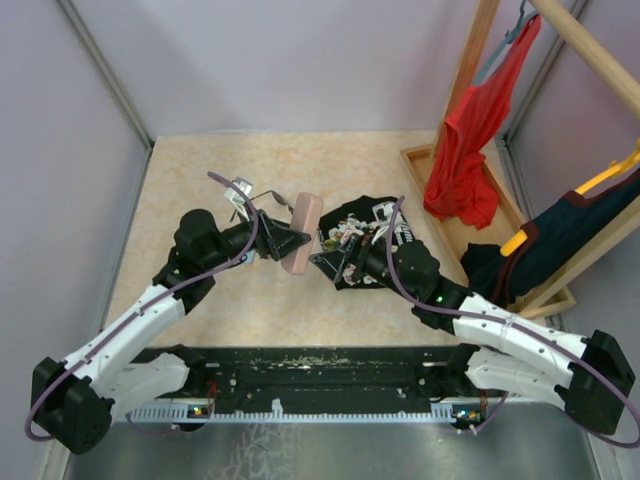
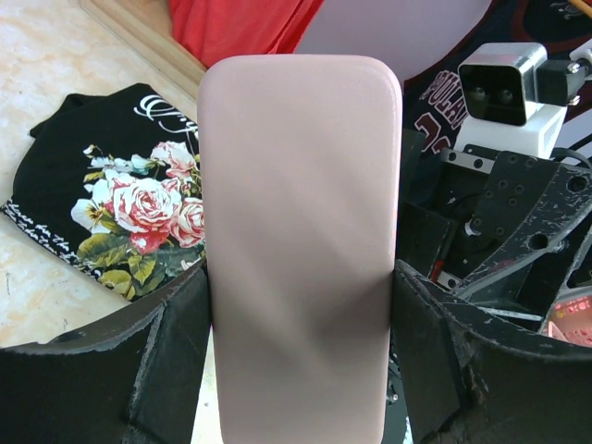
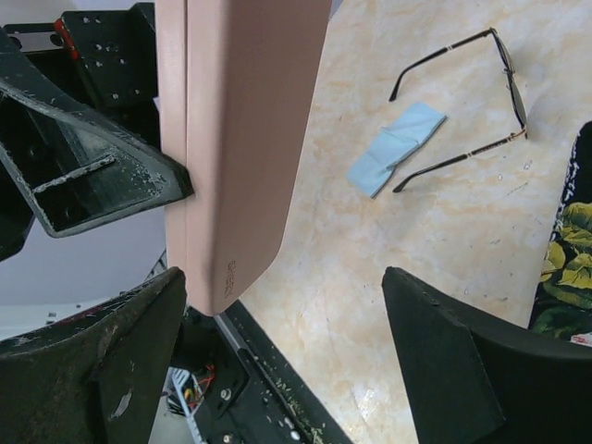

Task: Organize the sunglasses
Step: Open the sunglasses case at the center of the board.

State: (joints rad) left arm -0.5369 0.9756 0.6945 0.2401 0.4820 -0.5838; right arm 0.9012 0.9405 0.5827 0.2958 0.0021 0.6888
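Note:
My left gripper (image 2: 302,268) is shut on a pink oblong case (image 2: 301,231), one finger pressed to each long side. It holds the case (image 1: 303,232) roughly level above the table's middle. My right gripper (image 3: 285,277) is open, facing the case (image 3: 236,139) from the other side. The case's near end sits just beyond the right gripper's left finger (image 3: 102,351), and the gap holds nothing. The sunglasses (image 3: 481,102), thin dark wire frames with their arms unfolded, lie on the table beyond. A small light-blue cloth (image 3: 396,148) lies between their arms.
A black T-shirt with a rose print (image 1: 370,225) lies under and beside my right arm. A wooden clothes rack (image 1: 480,60) stands at the right with a red garment (image 1: 465,150) and a dark, brown-trimmed one (image 1: 560,235). Grey walls enclose the table.

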